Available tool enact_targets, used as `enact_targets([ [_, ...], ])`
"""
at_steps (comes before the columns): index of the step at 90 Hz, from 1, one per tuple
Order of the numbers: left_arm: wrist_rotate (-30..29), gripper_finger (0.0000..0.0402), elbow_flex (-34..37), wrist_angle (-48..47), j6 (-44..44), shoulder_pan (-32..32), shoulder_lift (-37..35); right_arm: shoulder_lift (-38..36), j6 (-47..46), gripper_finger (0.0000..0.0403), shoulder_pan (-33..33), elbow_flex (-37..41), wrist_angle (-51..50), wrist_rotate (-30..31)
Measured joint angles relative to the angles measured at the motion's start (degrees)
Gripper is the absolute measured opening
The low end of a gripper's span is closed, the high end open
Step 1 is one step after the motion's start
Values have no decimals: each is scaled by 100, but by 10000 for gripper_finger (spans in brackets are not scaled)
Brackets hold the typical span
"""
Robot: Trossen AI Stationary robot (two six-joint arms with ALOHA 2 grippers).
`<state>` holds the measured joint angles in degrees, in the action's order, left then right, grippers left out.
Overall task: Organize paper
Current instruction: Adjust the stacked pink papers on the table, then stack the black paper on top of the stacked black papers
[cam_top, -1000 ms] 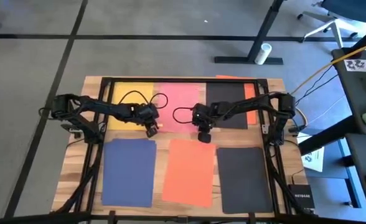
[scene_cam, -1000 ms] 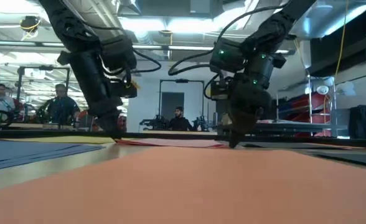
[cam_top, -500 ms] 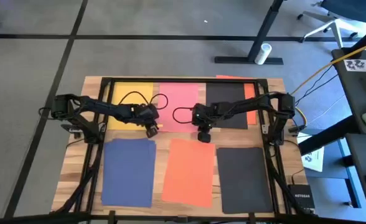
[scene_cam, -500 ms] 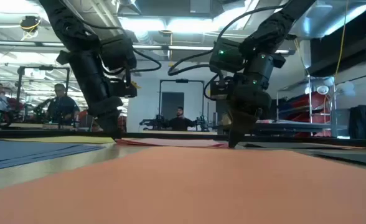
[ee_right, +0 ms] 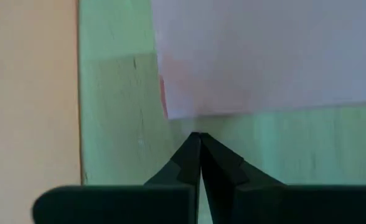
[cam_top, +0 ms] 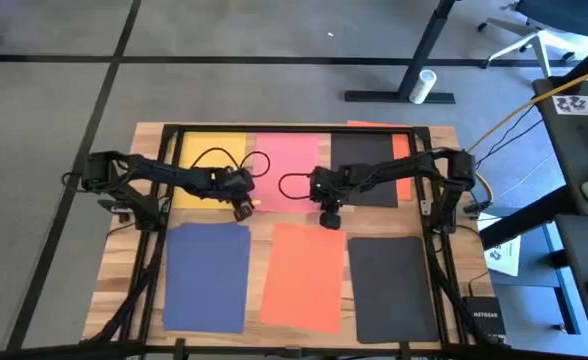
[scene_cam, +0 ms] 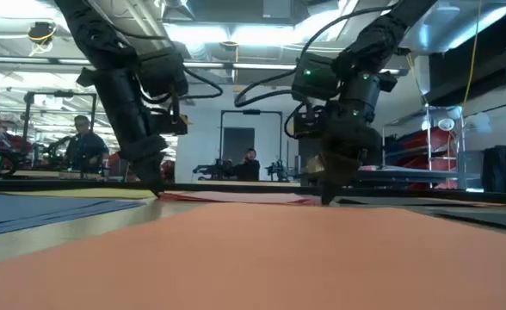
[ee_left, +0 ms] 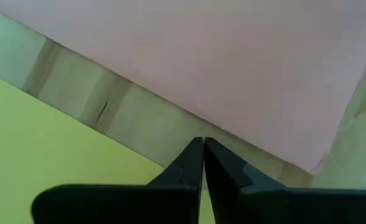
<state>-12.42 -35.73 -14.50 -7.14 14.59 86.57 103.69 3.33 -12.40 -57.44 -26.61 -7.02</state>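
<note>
The thin pink paper sheet (cam_top: 288,168), far centre on the wooden counter (cam_top: 124,270), is light, floppy and flat, best pinched at its near corners, where the left gripper (cam_top: 243,211) and right gripper (cam_top: 327,219) wait, fingers closed, empty.

The surface (cam_top: 124,270) is pale, matt planked wood with visible grain. The coloured paper sheets (cam_top: 304,275) look thin, smooth and matt. Both tools' fingers (ee_left: 183,171) are dark and matt.
</note>
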Motion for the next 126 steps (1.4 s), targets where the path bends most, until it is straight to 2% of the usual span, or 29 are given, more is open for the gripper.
enact_targets([
  [16,-351,0,28,-131,28,15,-219,-195,9,0,-4,25,-411,213],
  [47,-481,0,11,96,27,2,-795,-509,-486,5,222,12,-810,261],
  [62,-479,1,5,625,-43,2,-1036,-431,-742,49,545,7,-874,855],
  [83,-478,8,3,1059,-23,0,-1021,-434,-1225,138,804,3,-760,2400],
  [92,-477,8,0,1055,46,0,-1019,-350,-1243,154,798,1,-711,2436],
  [107,-477,8,0,1039,62,0,-1019,-159,-1324,155,790,1,-665,2264],
  [126,-477,8,4,1041,105,-7,-1019,88,-1408,151,774,-28,-652,2653],
])
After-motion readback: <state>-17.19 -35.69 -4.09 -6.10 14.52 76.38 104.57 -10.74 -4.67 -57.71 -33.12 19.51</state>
